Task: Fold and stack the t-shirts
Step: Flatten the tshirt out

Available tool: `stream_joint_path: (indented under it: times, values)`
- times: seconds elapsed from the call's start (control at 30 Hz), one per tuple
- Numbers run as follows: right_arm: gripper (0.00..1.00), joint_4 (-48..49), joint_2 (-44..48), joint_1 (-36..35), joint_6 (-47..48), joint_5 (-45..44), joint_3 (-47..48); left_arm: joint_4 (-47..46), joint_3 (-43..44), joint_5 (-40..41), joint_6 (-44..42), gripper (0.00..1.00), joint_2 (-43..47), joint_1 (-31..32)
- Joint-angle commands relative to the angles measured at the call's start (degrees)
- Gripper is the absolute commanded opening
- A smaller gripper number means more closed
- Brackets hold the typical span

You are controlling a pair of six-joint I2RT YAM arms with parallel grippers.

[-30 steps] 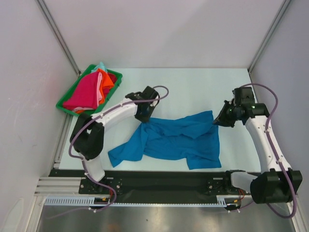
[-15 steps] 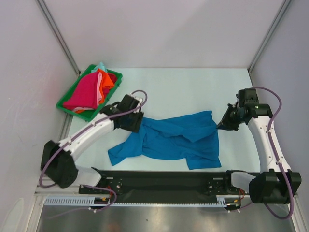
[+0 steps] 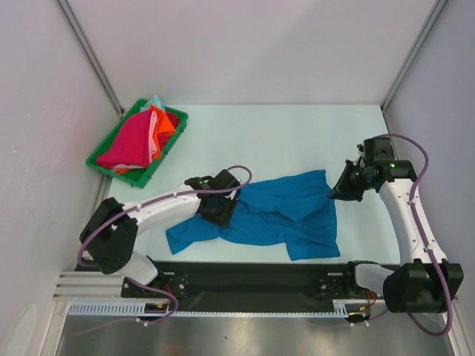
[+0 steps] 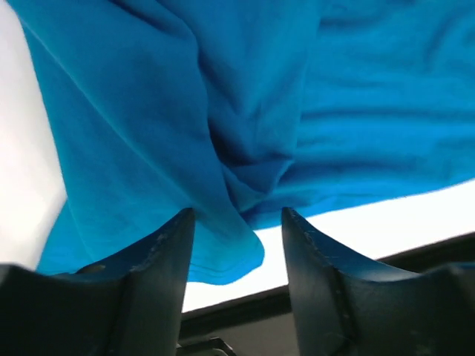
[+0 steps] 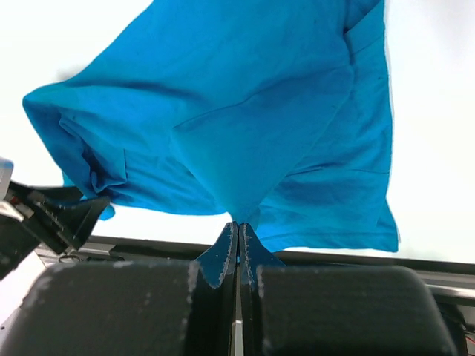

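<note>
A large bright blue t-shirt (image 3: 286, 211) lies crumpled across the middle of the white table. My right gripper (image 3: 335, 193) is shut on its right edge and lifts the cloth into a peak (image 5: 245, 111) just above the closed fingertips (image 5: 239, 226). My left gripper (image 3: 220, 208) hovers low over the shirt's left part, open. A loose blue fold (image 4: 223, 252) shows between its fingers (image 4: 237, 219), which do not pinch it. The other t-shirts, magenta (image 3: 130, 141), orange (image 3: 162, 126) and mint (image 3: 154, 101), are heaped in the green tray (image 3: 141, 178).
The tray stands at the back left, by the left wall. The black base rail (image 3: 252, 278) runs along the near edge, just beyond the shirt's hem. Bare white table (image 3: 282, 137) lies behind the shirt. The left gripper (image 5: 59, 219) shows at the left of the right wrist view.
My left gripper has opened, let go of the shirt's upper left part and moved nearer and lower over the cloth. The right gripper has kept its grip and barely moved.
</note>
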State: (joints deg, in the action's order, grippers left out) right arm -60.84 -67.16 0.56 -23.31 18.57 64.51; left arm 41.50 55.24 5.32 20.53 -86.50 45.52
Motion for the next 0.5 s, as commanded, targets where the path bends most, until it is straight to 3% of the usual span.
stream_joint_path:
  times: [0.0,0.17,0.37,0.47]
  values:
    - [0.0,0.02,1.76,-0.38,1.25,0.95,0.18,-1.25,3.29,3.72,-0.49,0.55,-1.47,-0.16]
    - [0.0,-0.16,2.38,-0.38,0.99,1.38,0.18,0.95,2.42,5.75,-0.76,0.38,-3.07,-0.08]
    - [0.0,0.02,2.29,-0.38,1.07,0.95,0.62,3.76,-1.01,7.16,0.47,0.24,3.35,-0.25]
    - [0.0,-0.33,2.2,-0.38,1.16,0.16,1.4,5.26,-1.28,7.69,0.3,0.06,6.16,-0.34]
